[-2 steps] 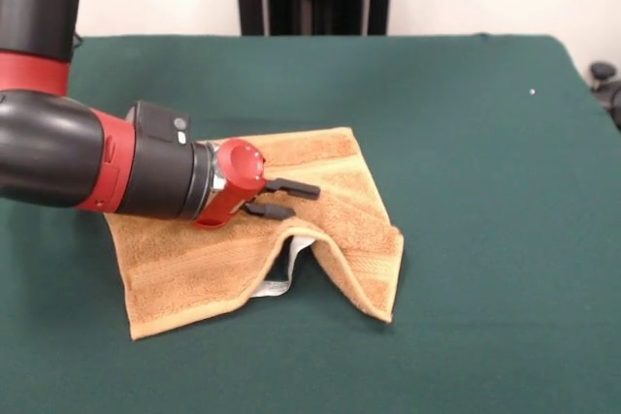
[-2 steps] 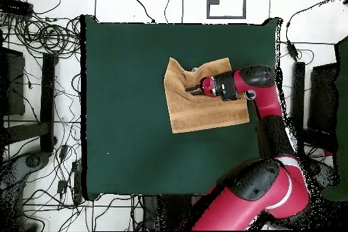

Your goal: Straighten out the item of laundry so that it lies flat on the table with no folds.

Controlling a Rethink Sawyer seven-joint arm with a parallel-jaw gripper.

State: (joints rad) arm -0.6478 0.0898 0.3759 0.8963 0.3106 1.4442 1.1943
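The gripper (image 1: 283, 198), fingers slightly apart and holding nothing, hovers over the towel (image 1: 194, 269), whose front edge is humped up in the middle, unflattened.

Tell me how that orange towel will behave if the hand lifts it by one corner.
Likely floppy: the towel already humps over itself at one edge. Probably light, since it is thin cloth. Its terry pile may drag on the felt-like table rather than slide.

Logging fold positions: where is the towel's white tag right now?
Front view: the white tag peeks from under the raised fold at the towel's near edge, just below the tool.
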